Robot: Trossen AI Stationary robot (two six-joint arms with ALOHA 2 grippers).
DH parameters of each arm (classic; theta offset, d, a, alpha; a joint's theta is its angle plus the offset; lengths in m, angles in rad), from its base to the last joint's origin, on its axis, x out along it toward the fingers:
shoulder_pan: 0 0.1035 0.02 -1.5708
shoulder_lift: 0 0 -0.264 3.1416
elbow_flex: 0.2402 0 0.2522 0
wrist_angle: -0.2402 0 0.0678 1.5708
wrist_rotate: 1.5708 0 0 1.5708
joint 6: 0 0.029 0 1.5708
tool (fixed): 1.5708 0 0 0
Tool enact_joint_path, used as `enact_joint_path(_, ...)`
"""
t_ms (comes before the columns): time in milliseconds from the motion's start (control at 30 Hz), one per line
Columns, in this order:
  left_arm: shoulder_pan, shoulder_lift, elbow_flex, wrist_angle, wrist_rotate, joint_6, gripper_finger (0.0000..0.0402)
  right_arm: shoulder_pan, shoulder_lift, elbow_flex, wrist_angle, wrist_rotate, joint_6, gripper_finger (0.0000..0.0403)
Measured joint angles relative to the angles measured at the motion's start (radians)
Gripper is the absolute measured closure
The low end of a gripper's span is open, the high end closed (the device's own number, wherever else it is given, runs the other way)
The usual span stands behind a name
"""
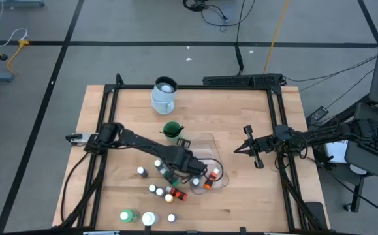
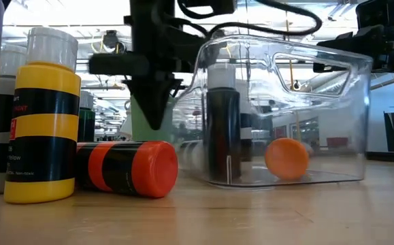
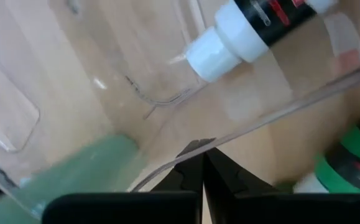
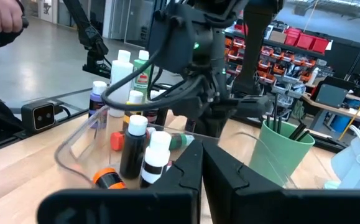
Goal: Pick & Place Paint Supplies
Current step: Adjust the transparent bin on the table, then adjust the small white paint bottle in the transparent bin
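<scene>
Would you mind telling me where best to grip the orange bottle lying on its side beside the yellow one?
Take the orange bottle across its black-and-orange barrel, coming straight down from above with the jaws straddling its long axis. It lies flat on the table, and the upright yellow bottle crowds one end, so a side approach looks blocked.

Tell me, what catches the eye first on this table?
Probably the left gripper, fingers shut on the rim of the clear tub mid-table, which already holds a few paint bottles. More bottles cluster on the near edge, and a green cup of brushes stands behind.
</scene>
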Motion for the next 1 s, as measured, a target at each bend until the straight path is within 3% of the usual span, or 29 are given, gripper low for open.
enact_joint_path(433, 0.083, 0.0, 0.0, 0.138, -0.024, 0.11, 0.0398, 0.0, 0.0, 0.0, 0.001, 0.0, 0.0, 0.0399)
enact_joint_path(633, 0.088, 0.0, 0.0, 0.123, -0.019, 0.1, 0.0396, 0.0, 0.0, 0.0, 0.0, 0.0, 0.0, 0.0399)
enact_joint_path(800, 0.048, -0.02, 0.006, 0.036, -0.05, 0.054, 0.0399, 0.0, 0.0, 0.0, -0.001, 0.0, 0.0, 0.0399)
enact_joint_path(1000, -0.094, -0.164, 0.008, 0.026, -0.089, -0.072, 0.0399, 0.0, 0.002, 0.0, -0.006, 0.0, 0.0, 0.0399)
